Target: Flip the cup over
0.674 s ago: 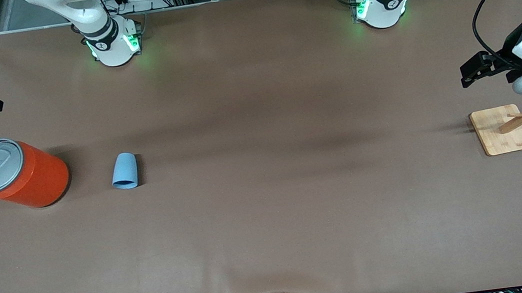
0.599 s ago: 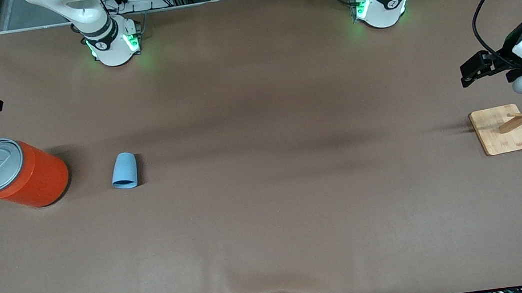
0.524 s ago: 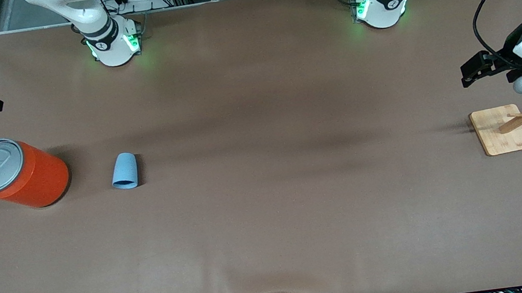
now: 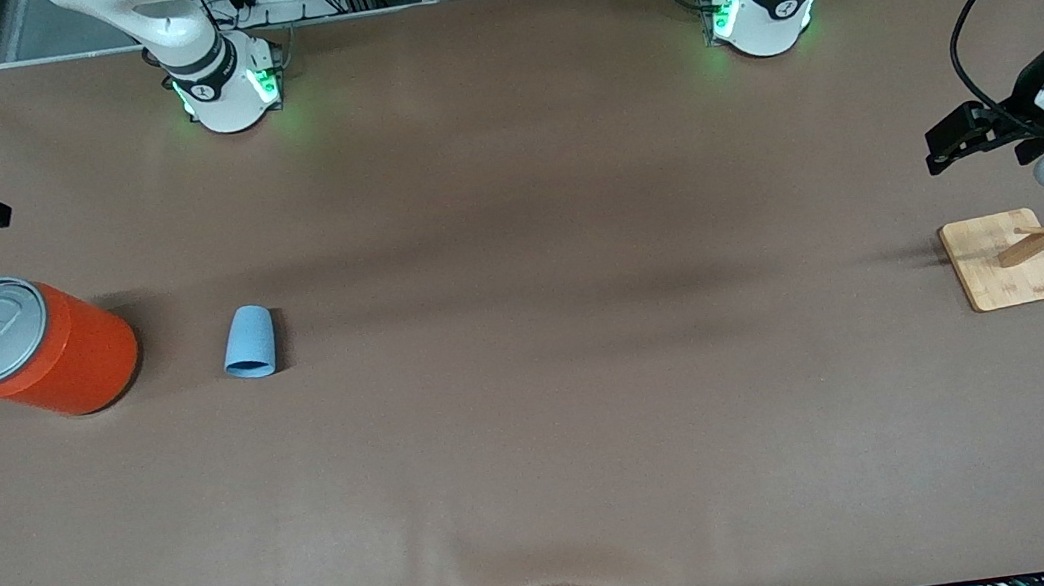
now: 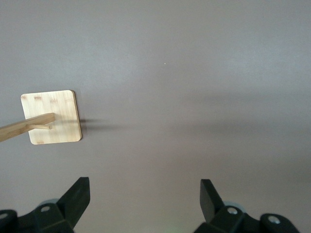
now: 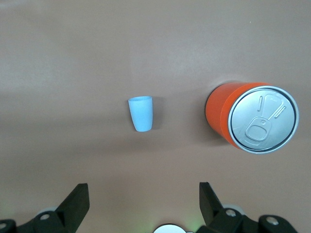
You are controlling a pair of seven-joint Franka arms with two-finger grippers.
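Orange can (image 4: pixel 35 347): stands upright at the right arm's end of the bench (image 4: pixel 540 432), grey pull-tab lid up; not part of the job, but just beside the working spot.
Cup (image 4: pixel 249 341): small, light blue, tapered, no handle. It lies beside the can, toward the middle of the bench, apart from it. It appears to rest on its side.
Handling: likely very light, thin plastic, smooth-walled; it should slide or roll at a slight nudge and may flex under a hard squeeze.
Where to hold: across the side wall, about mid-length, with gentle closing; the taper could let it slip toward the narrow end.
Right gripper (image 6: pixel 141 201): high above the can and cup, fingers spread wide apart, holding nothing.
Wooden stand (image 4: pixel 1007 259): square base with a slanted post, at the left arm's end of the bench, well apart from the cup.
Left gripper (image 5: pixel 143 199): up in the air near the stand, fingers wide apart and empty; this arm waits.
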